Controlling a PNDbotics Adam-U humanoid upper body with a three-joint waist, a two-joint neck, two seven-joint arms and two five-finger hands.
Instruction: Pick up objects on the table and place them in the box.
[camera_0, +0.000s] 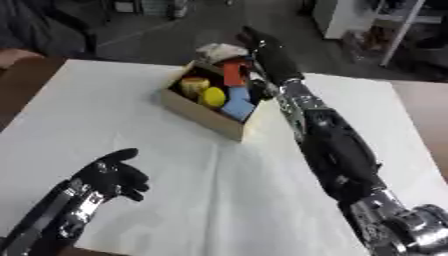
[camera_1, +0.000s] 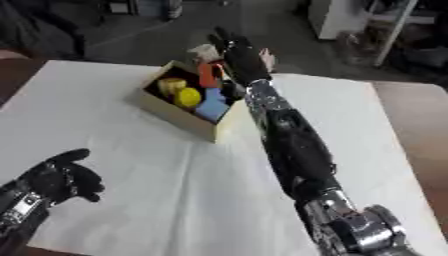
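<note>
A cardboard box (camera_0: 203, 114) stands near the far middle of the white table (camera_0: 131, 130). Inside it lie a yellow round thing (camera_0: 213, 96), a blue block (camera_0: 238, 107), a red piece (camera_0: 233, 73) and a yellowish cylinder (camera_0: 193, 84). A pale thing (camera_0: 220, 50) shows at the box's far rim. My right arm reaches across the table, and my right hand (camera_0: 269, 52) hovers over the box's far right corner with fingers stretched out, holding nothing. My left hand (camera_0: 114, 176) hovers at the lower left, fingers relaxed and nothing in it.
The white cloth covers most of the table; brown tabletop (camera_0: 424, 107) shows at the right edge and far left. Beyond the table are a dark floor and shelving (camera_0: 385, 25). A person's sleeve (camera_0: 35, 30) shows at the far left corner.
</note>
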